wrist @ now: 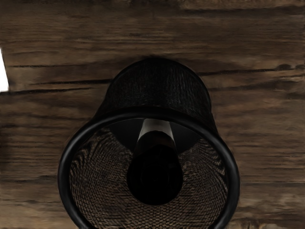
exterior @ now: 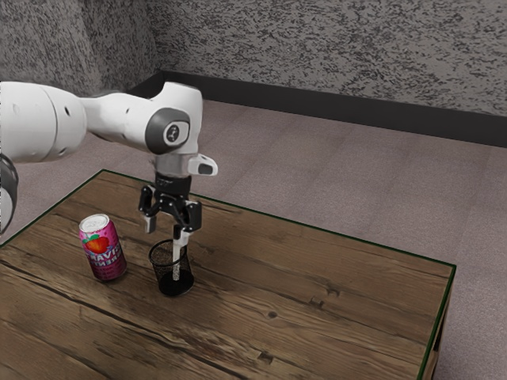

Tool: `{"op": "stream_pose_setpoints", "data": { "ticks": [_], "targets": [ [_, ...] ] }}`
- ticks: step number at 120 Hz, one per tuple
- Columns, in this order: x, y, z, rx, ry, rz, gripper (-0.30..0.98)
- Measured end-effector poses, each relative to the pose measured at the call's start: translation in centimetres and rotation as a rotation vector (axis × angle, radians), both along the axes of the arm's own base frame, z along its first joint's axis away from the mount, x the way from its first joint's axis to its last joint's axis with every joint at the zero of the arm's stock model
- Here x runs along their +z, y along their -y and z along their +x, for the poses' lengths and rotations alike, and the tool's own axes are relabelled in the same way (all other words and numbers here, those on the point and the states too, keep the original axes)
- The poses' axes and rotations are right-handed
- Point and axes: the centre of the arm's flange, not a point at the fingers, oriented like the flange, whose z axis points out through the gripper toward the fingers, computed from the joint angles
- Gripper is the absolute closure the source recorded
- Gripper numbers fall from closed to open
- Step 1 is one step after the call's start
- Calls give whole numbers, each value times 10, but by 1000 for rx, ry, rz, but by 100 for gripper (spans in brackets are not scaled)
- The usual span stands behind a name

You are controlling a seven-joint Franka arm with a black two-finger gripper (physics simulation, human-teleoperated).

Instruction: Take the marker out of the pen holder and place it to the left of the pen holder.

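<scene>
Exterior view: arm (exterior: 119, 119) comes in from the exterior view's left, bends down at the wrist, gripper (exterior: 166, 235) pointing down just over the pen holder (exterior: 160, 275). Jaws released, standing apart, nothing clamped between them. The finger toward the exterior view's right overlaps the holder's mouth in the picture; the other hangs toward the exterior view's left, its tip above the rim. Can't tell whether either touches the holder or marker (exterior: 177, 270). Marker is in the pen holder, about upright, pale body visible through the dark mesh, below the finger on the exterior view's right. Holder is black, round, upright on the wooden table (exterior: 317, 309). Can (exterior: 103, 250), pink with a red fruit print and pale top, stands upright near the holder, on its exterior view's left side, apart from it. Table has dark cracks and a green line along its edge. Behind it: pinkish-grey floor (exterior: 341, 190), dark baseboard (exterior: 356, 112), mottled grey wall (exterior: 317, 51). Wrist view: looks down into the holder's round mouth, thick black rim, mesh sides. Marker inside, black end toward the camera, pale part beyond it. Wood grain around the holder. A cut-off white patch (wrist: 3, 74) sits apart from the holder, can't tell what it is.
</scene>
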Motion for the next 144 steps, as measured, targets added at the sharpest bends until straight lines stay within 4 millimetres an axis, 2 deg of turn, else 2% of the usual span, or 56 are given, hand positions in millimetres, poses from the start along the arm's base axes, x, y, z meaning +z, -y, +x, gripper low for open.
{"op": "stream_pose_setpoints", "data": {
  "ticks": [53,111,125,139,144],
  "targets": [
    [-6,5,14,4,77,-13,20],
    [-6,-7,16,40,91,-27,64],
    [-5,-9,16,43,92,-27,70],
    [6,-8,14,40,104,-24,74],
    [22,-9,12,42,116,-24,75]
  ]
}}
